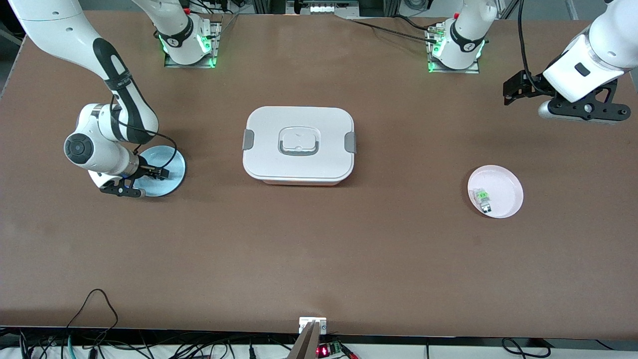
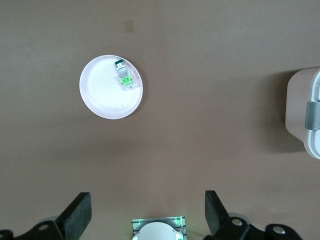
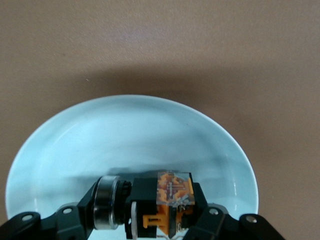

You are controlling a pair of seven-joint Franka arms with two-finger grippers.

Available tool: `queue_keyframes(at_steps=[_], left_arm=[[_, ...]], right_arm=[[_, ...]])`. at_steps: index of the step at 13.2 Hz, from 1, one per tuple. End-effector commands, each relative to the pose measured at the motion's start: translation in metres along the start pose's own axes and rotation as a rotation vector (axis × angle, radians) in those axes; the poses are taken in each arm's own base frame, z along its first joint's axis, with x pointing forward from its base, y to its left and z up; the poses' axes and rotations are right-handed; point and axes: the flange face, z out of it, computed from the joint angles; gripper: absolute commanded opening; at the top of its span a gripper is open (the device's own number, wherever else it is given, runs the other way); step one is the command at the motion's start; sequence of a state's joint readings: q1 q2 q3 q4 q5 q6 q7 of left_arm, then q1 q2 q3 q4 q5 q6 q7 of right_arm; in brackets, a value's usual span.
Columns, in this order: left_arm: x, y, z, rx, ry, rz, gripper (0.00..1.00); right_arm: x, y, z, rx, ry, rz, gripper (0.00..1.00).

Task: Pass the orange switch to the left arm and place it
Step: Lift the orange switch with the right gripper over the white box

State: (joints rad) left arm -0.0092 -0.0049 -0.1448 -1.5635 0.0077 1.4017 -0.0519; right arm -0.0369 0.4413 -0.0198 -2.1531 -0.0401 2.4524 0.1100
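The right gripper (image 3: 165,220) is closed on the orange switch (image 3: 167,202), down in the light blue plate (image 1: 167,174) at the right arm's end of the table. In the right wrist view the black fingers press both sides of the small black and orange body, which seems to rest on the plate.

The step in hand looks like the first pick-up. Next, I think, the switch must be lifted and carried toward the middle for a handover, passing around or over the white box (image 1: 298,144) without touching it.

The left gripper (image 2: 145,215) waits with jaws wide and holds nothing, high over the left arm's end of the table. Below it lies a pink plate (image 1: 501,187) with a small green-and-clear component (image 1: 482,198) on it.
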Motion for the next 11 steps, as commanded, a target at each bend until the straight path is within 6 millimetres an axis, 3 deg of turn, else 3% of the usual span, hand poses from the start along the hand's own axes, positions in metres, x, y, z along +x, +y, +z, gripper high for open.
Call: queue_keyframes(at_steps=[1,10,11], left_arm=[[0.0,-0.001,-0.007,0.025,0.002,0.017,1.0],[0.0,-0.001,-0.007,0.023,0.002,0.018,1.0],[0.0,-0.002,-0.007,0.023,0.002,0.016,1.0]], right_arm=[[-0.001,-0.008,-0.041,-0.004,-0.004,-0.029,0.44],[0.01,-0.019,-0.185,0.004,0.029,-0.118,0.44],[0.01,-0.028,-0.203,0.012,0.035,-0.132,0.44]])
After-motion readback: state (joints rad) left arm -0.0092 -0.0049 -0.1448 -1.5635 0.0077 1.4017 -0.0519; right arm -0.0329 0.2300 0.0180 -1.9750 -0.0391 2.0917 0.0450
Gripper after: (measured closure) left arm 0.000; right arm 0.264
